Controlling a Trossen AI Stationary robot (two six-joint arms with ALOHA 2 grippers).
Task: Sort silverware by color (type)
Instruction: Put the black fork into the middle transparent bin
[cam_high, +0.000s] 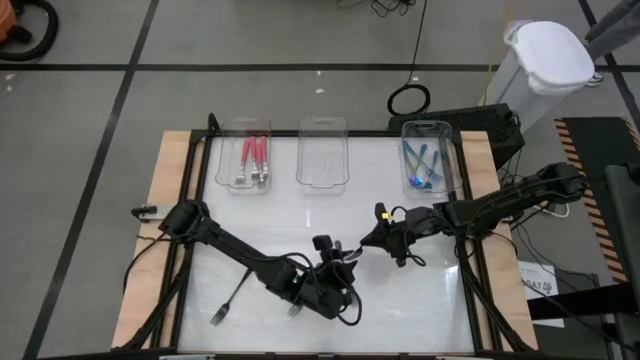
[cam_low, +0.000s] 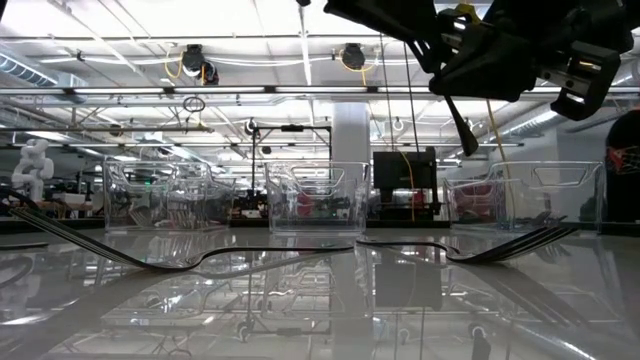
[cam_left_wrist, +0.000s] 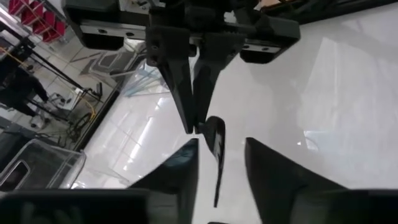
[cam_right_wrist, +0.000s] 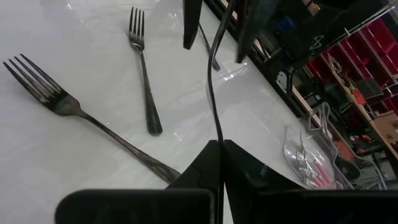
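My right gripper (cam_right_wrist: 218, 143) is shut on a slim black fork (cam_right_wrist: 212, 74) above the table's middle (cam_high: 378, 238). My left gripper (cam_left_wrist: 221, 142) is open just left of it (cam_high: 335, 262). Its fingers stand on either side of the fork's free length without touching it. Three more black utensils (cam_right_wrist: 144, 74) (cam_right_wrist: 93, 121) lie flat on the white table, near its near edge (cam_high: 228, 300) (cam_high: 295, 306). The left tray (cam_high: 245, 155) holds red-handled forks and the right tray (cam_high: 427, 160) holds blue-handled ones. My right gripper pinches the black fork between its two fingertips, just beside a broader flat part (cam_left_wrist: 214, 135) of it. The fingers lie along the fork, slanting from the table's right. The fork is lifted clear of the table and reaches on between my left gripper's open fingers (cam_left_wrist: 180, 171).
A third clear tray (cam_high: 322, 155) stands between the other two along the far edge, with nothing showing in it. The table has a black frame (cam_high: 470, 270) around it. The white surface between the trays and the arms is bare.
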